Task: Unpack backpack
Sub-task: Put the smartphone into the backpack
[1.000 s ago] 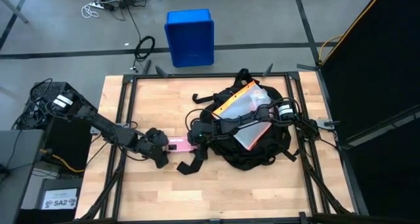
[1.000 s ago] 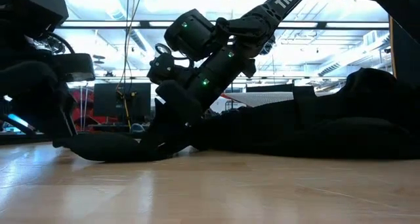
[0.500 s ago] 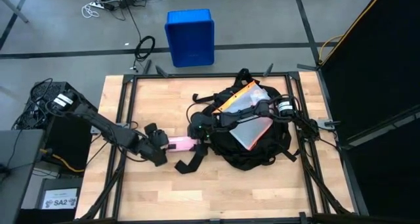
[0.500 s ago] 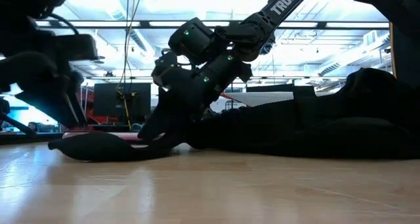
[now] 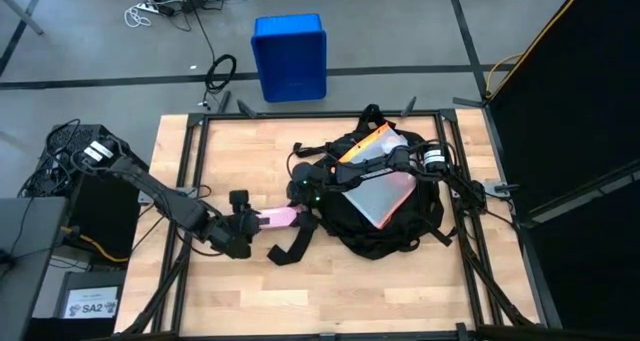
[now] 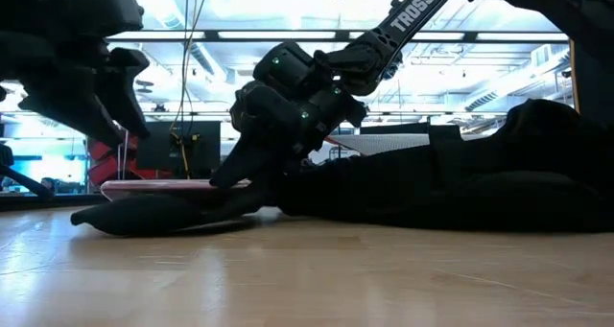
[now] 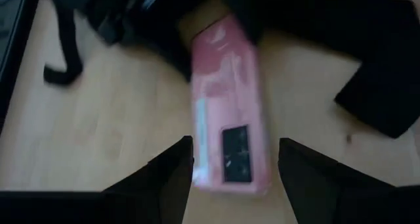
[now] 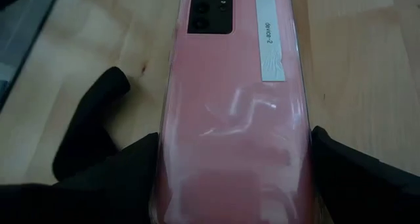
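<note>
High view: we are gripping a flat pink rectangular phone in our right claw, its long axis pointing at nine o'clock into our open left claw; the large black fabric backpack is lying at three o'clock on the desk.

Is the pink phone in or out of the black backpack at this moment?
Out. The pink phone is beside the black fabric backpack, between the left hand and right hand, both at its ends.
</note>
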Robot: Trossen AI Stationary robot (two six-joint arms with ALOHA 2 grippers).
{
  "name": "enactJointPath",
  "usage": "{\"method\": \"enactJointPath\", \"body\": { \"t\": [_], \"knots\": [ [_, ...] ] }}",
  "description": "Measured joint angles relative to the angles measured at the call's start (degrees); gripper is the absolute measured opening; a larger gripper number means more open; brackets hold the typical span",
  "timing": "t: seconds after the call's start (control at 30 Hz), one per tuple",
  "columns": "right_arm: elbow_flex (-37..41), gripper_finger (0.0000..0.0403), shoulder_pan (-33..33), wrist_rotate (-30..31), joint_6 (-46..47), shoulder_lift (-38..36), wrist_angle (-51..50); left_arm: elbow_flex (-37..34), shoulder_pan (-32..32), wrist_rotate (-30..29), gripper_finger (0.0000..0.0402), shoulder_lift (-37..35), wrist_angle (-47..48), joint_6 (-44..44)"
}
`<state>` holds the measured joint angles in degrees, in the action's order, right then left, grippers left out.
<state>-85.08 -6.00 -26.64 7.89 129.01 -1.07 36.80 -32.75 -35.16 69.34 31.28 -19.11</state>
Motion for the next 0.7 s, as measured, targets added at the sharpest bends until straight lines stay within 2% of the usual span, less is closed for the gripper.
{"method": "enactJointPath", "body": {
  "t": [0.17,0.3,0.53,0.63,0.7],
  "knots": [
    [0.00,0.0322,-0.66,-1.54,0.73,-0.02,-0.14,-0.02,0.02,0.06,0.0193,6.04,-5.39,5.32],
    [0.00,0.0322,-0.81,-1.82,1.08,-0.07,-0.21,-0.06,0.50,-0.37,0.0193,11.05,-6.19,5.16],
    [0.00,0.0322,-0.85,-2.77,1.14,-0.07,-0.10,-0.06,3.48,-7.44,0.0192,19.06,-6.72,0.60],
    [0.00,0.0322,-0.75,-2.81,1.55,-0.09,-0.05,-0.03,5.01,-7.74,0.0163,21.28,-8.49,1.09],
    [0.00,0.0322,-0.68,-2.98,1.98,-0.11,0.00,0.46,5.31,-7.91,0.0114,22.14,-9.09,2.35]
  ]
}}
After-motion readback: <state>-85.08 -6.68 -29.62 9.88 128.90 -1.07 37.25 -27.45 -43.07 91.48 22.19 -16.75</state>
